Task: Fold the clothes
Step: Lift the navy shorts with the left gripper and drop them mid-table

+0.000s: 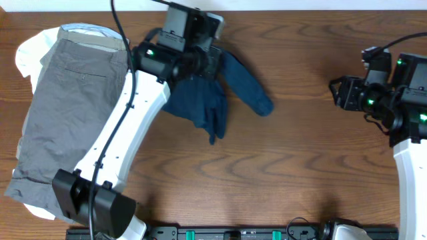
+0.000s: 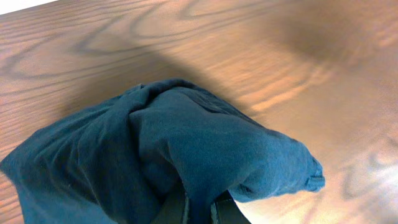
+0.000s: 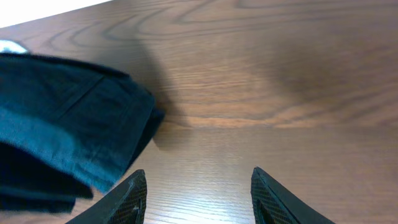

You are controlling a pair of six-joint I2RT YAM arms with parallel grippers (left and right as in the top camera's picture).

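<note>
Currently the navy shorts are pinched by the left gripper toward the table's far edge, left of centre; the right gripper is held open.

The wooden table is seen from above. Grey shorts are laid flat at the left side on a white garment, whose edge shows around them. The navy shorts hang crumpled above the wood, one leg spread rightward, another fold trailing toward the near side. The left jaws are closed on a bunched fold, with fabric draped over the fingers. The right jaws are parted with nothing between them, over the wood, well apart from the navy shorts.
</note>
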